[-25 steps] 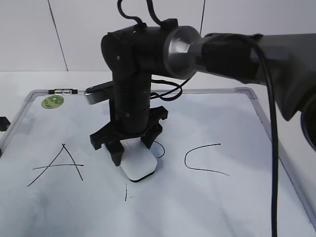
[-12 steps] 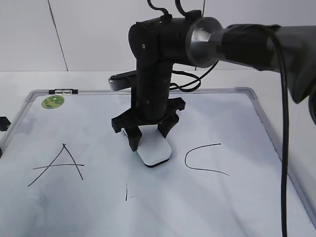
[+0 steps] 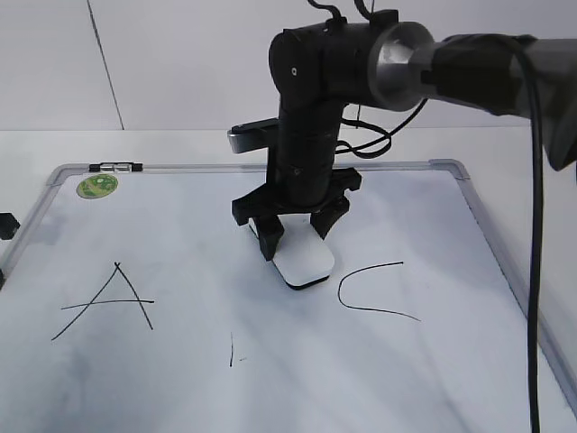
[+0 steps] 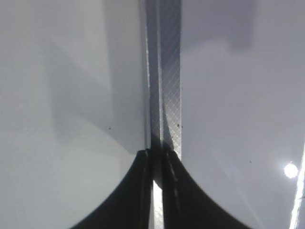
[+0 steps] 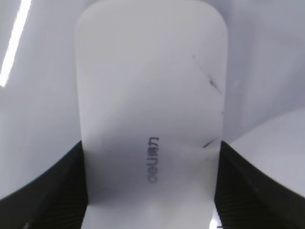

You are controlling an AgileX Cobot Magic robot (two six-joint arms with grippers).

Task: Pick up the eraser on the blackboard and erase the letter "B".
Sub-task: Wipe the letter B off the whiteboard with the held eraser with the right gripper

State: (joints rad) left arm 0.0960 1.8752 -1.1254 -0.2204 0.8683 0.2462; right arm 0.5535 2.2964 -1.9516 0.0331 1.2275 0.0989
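1. The eraser (image 3: 303, 262) lies flat on the blackboard (image 3: 424, 379), long axis slanting toward the near right, left of the "C" (image 3: 374, 290).
2. The right claw (image 3: 296, 236) clamps its long sides; the left claw (image 4: 157, 191) is closed, empty.
3. White tabletop (image 3: 54, 149), pale wall.
4. Arm and eraser have slid right; only a short stroke (image 3: 231, 349) of the "B" shows.

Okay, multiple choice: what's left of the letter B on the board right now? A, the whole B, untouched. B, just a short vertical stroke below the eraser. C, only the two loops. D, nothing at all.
B: between the A and the C, only a short vertical mark remains on the blackboard, below the eraser gripped by the right gripper.
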